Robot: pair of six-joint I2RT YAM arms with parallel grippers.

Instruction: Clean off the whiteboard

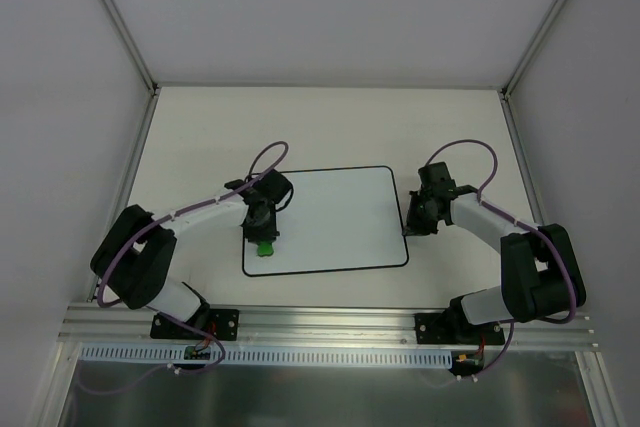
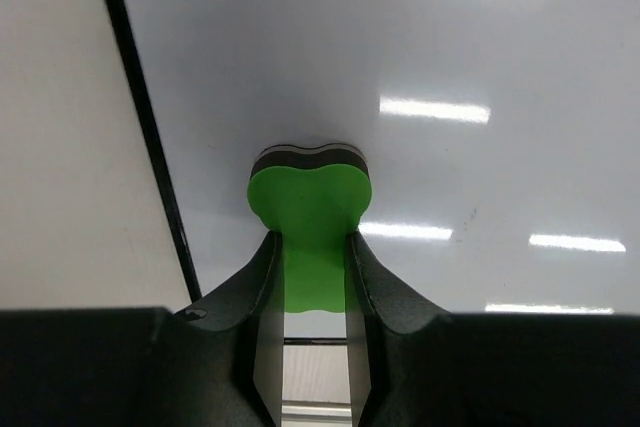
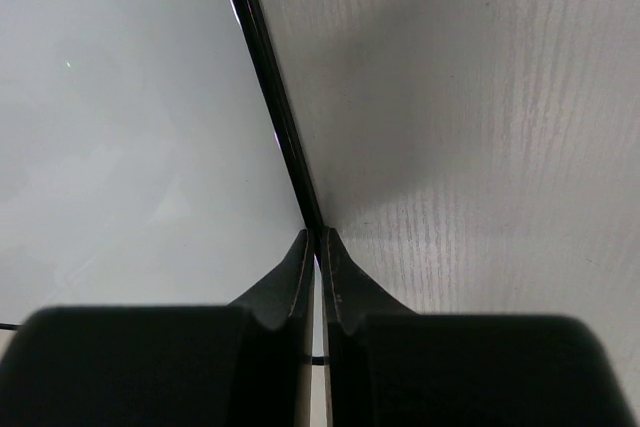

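Lying flat in the middle of the top view, the whiteboard is showing a blank white face on the pale table. The left gripper is clamping a green eraser between its fingers and setting it against the board's lower left part, just inside the black border. The right gripper is keeping its fingers together, tips sitting at the board's right edge.
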